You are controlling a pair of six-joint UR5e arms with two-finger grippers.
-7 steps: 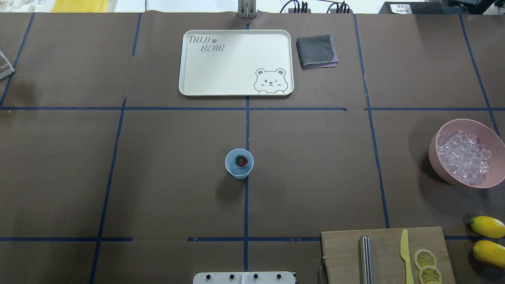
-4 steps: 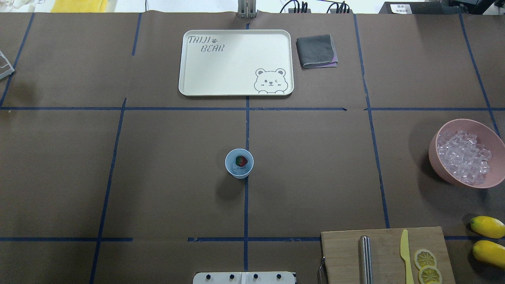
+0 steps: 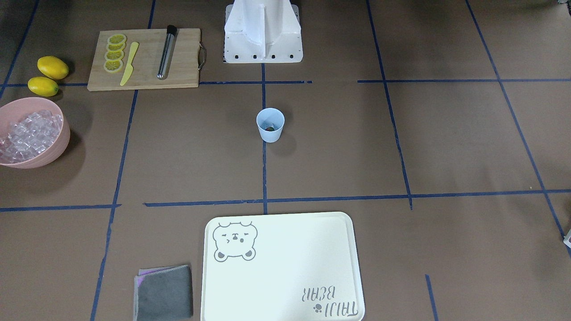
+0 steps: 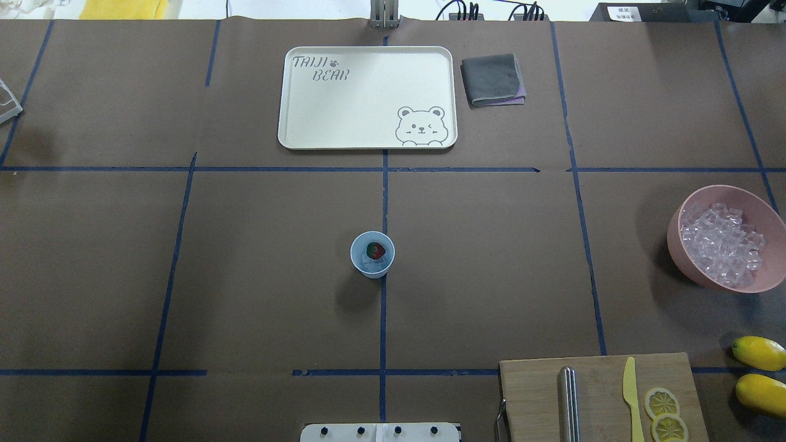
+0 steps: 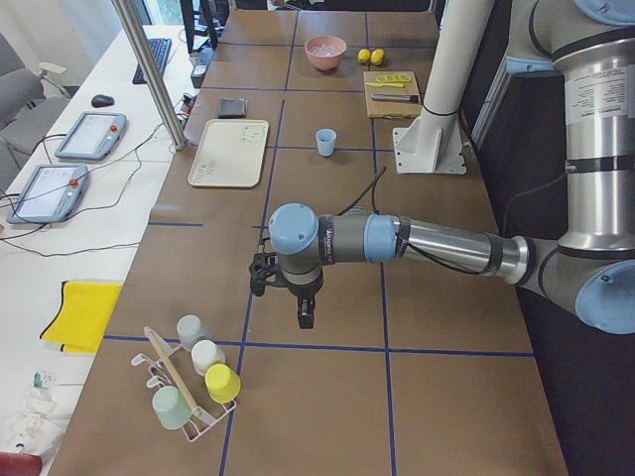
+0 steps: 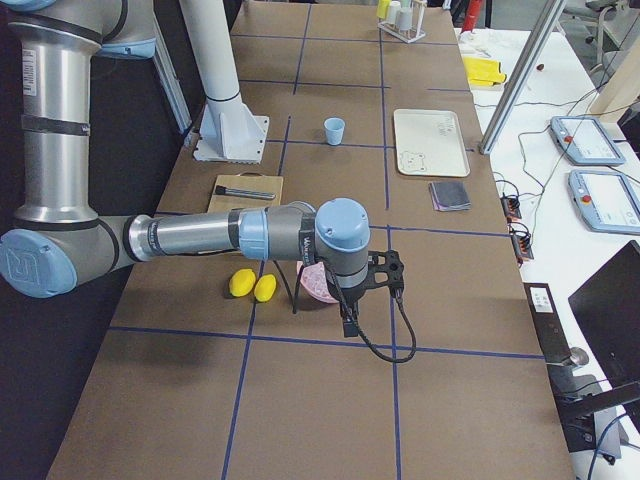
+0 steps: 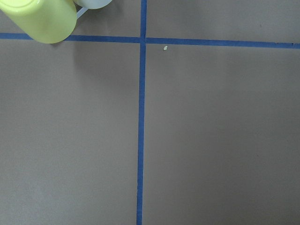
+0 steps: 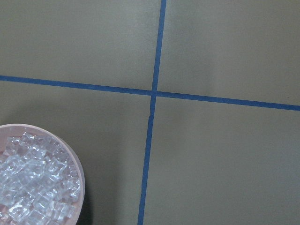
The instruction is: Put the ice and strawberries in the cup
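The light-blue cup [image 4: 372, 267] stands upright at the table's middle on a blue tape line. Inside it lies a dark-red strawberry [image 4: 376, 250] on top of a few ice cubes [image 4: 367, 263]. The cup [image 3: 270, 133] shows the same fruit from the front view. More ice [image 4: 721, 242] fills a pink bowl [image 4: 678, 248] at the right. My left gripper [image 5: 306, 317] hangs over bare table far to the left of the cup, and my right gripper [image 6: 347, 325] hangs beside the bowl. Both appear only in the side views, so I cannot tell if they are open or shut.
A cream bear tray [image 4: 295, 138] and a folded grey cloth [image 4: 493, 78] lie at the far side. A cutting board [image 4: 534, 393] with a metal rod, yellow knife and lemon slices sits near right, beside two lemons [image 4: 758, 352]. A rack of cups [image 5: 193, 387] stands at the left end.
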